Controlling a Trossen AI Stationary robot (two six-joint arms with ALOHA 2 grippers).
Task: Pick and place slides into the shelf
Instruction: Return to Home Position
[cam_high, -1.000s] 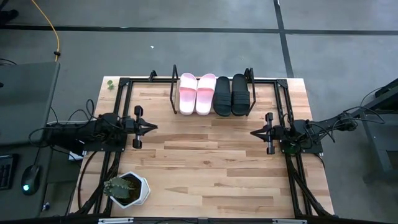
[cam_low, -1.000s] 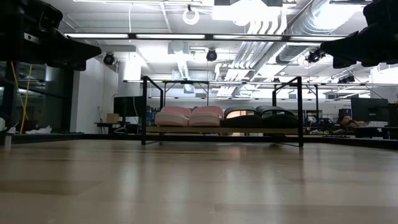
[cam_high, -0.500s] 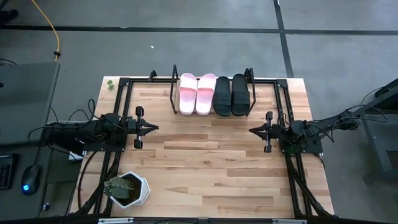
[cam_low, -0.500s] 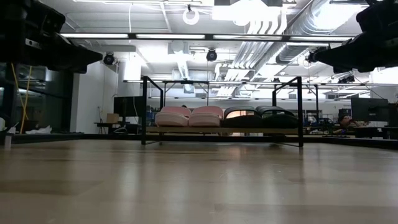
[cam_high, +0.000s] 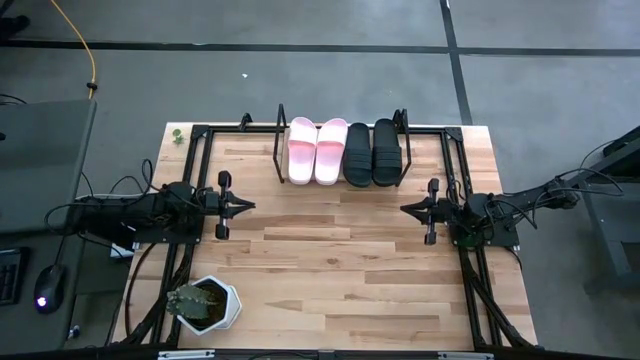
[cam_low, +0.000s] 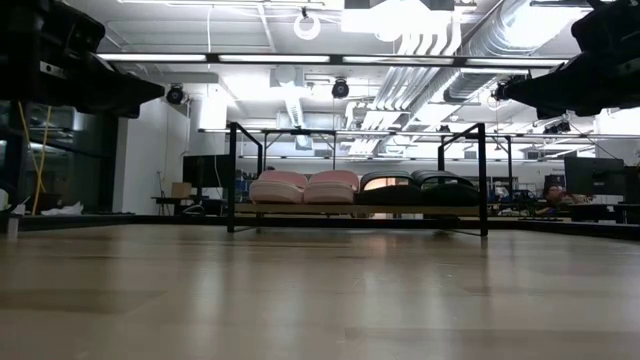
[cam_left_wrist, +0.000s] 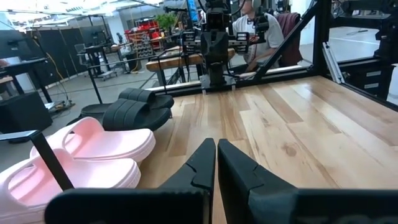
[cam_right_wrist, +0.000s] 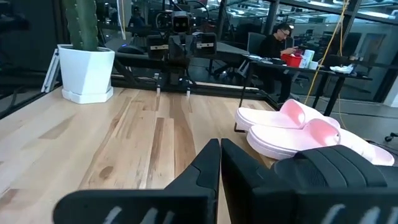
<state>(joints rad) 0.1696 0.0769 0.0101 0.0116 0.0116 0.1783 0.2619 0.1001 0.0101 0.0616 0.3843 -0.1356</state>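
Four slides (cam_high: 331, 150), front-to-back on shelf (cam_high: 279, 160) (parallel)

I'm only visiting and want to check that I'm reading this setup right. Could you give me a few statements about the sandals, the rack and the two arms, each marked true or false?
1. The two pink slides and two black slides all lie on the shelf. True.
2. The black slides lie between the pink ones. False: the pink pair is together on the left arm's side, with the black pair beside it.
3. The left gripper holds a slide. False: it is shut and empty, away from the shelf.
4. The right gripper is shut and holds nothing. True.
5. A potted plant stands on the shelf. False: it stands on the table, near the left arm.
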